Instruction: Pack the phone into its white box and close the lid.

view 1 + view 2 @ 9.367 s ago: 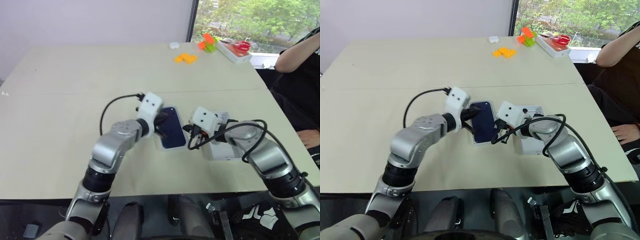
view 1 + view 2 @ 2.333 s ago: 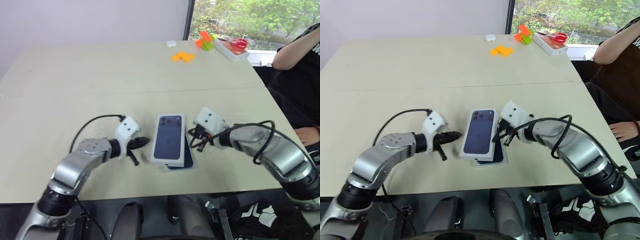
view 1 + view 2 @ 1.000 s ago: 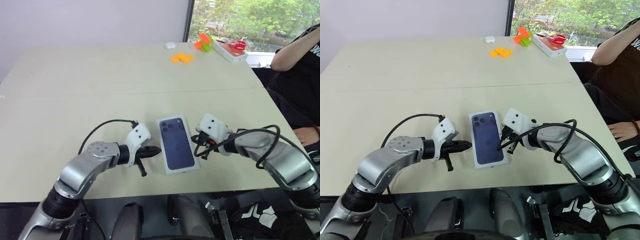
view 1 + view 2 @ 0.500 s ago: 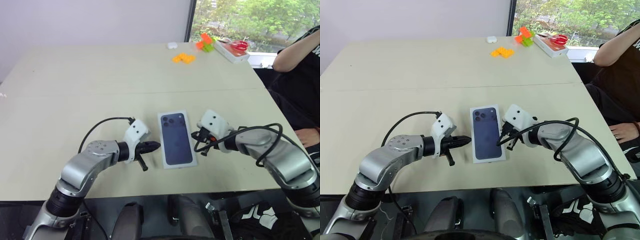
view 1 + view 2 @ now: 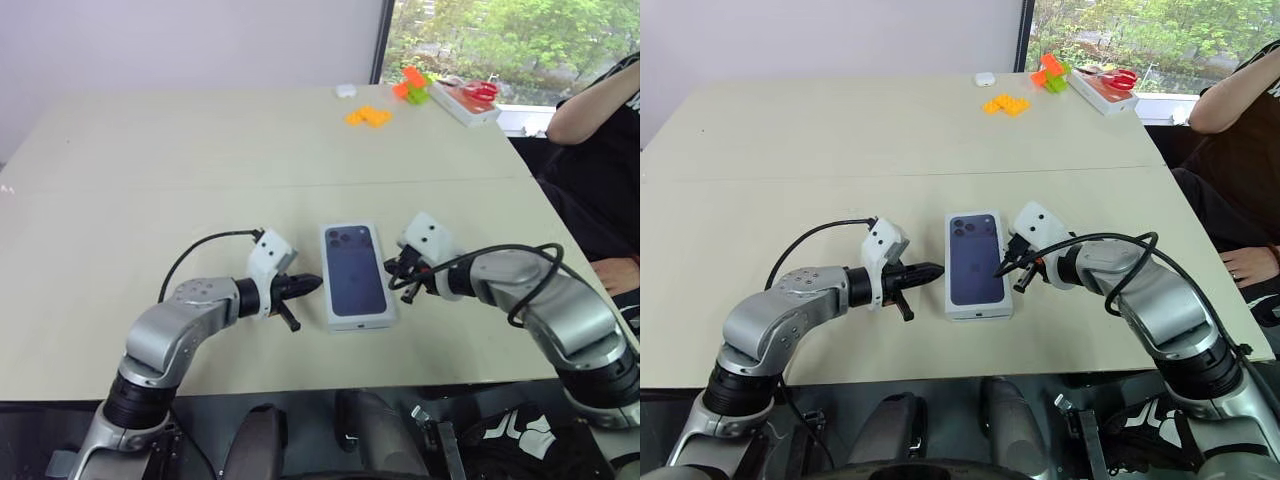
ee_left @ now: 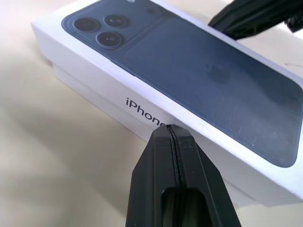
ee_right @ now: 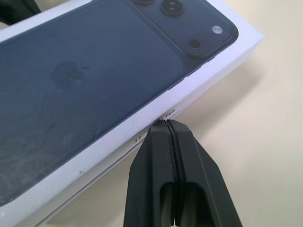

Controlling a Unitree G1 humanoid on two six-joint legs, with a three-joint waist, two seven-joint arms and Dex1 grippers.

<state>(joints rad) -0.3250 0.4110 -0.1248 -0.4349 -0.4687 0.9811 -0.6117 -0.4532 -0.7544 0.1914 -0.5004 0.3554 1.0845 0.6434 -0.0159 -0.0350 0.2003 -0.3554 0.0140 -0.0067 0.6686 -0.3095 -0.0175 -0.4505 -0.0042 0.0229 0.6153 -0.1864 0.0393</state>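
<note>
White cardboard with a dark blue phone picture on top, that's the lid (image 5: 356, 272), and from my seat it looks seated on the white box (image 6: 227, 182), flat on the beige table (image 5: 200, 150) between my two arms.

Starting at nine o'clock of the box: my left gripper (image 5: 312, 284) is clenched tight, fingers pressed together with nothing between them, its tip just beside the lid's long side. In the left wrist view the closed fingertips (image 6: 171, 134) meet the printed side wall, touching or nearly so; I can't say which.

Centre: the lid covers everything, so the phone itself is hidden. I judge it's inside, but I can't confirm that from here. A thin seam of the tray shows below the lid's edge, so it may not be pushed fully home.

At three o'clock, my right gripper (image 5: 1016, 268) is likewise clamped on nothing, its tip against the lid's other long side.

Far off at one o'clock, orange blocks (image 5: 369, 116) and a person's arm (image 5: 590, 110), well clear.

By my reading the packing is done and the lid is on; what's left, at most, is a final press down and pulling both arms back.
</note>
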